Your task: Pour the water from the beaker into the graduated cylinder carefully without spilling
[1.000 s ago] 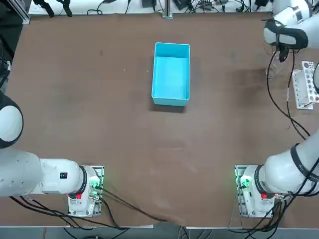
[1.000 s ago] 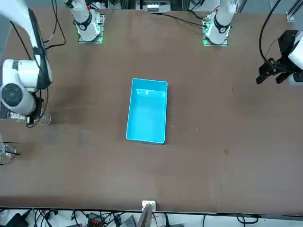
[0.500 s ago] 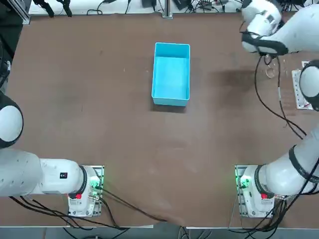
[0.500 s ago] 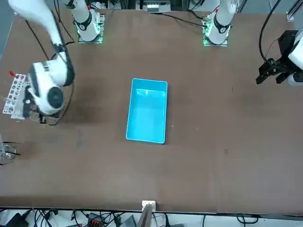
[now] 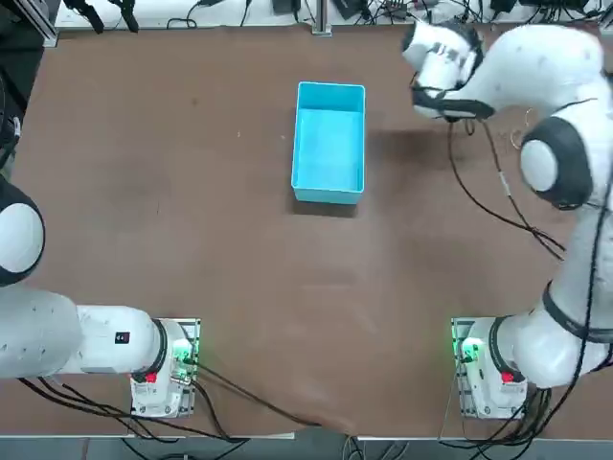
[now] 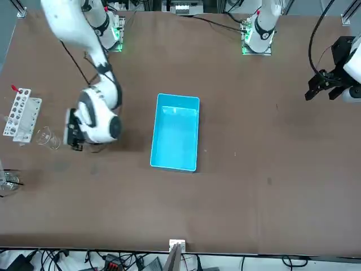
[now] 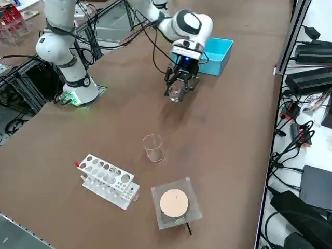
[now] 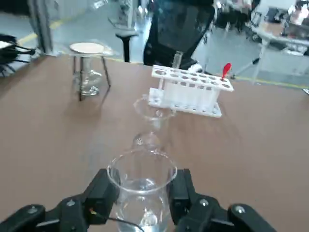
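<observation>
One beaker (image 8: pixel 145 193) of water clamped between my fingers (image 8: pixel 181 195), folks. If I swing or tilt too fast, it could slosh onto the table (image 8: pixel 53 140).

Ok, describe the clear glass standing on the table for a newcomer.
Find the white rack with round holes. The clear glass stands upright nearby, toward the blue tray; unlike the beaker of water in the right gripper above the table, nothing grips it.

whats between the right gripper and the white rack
A clear glass stands between the white rack and the right gripper, which holds the beaker over the table; the right side view shows it.
</observation>
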Controlling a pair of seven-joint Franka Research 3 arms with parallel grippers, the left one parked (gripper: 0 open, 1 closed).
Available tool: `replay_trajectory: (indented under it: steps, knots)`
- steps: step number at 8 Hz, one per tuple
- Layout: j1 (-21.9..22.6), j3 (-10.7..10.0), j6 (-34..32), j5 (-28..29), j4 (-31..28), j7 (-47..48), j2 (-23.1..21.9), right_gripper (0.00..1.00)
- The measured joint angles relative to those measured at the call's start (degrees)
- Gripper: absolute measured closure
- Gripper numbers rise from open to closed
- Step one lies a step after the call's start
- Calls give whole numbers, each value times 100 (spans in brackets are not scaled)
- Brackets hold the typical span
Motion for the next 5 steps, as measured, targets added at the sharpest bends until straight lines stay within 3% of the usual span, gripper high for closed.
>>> replay_trajectory:
  steps: [2, 5]
  knots:
    - [328, -10, -210, -542, 301, 622, 686, 39]
    - [346, -107, -255, -962, 397, 1272, 1296, 39]
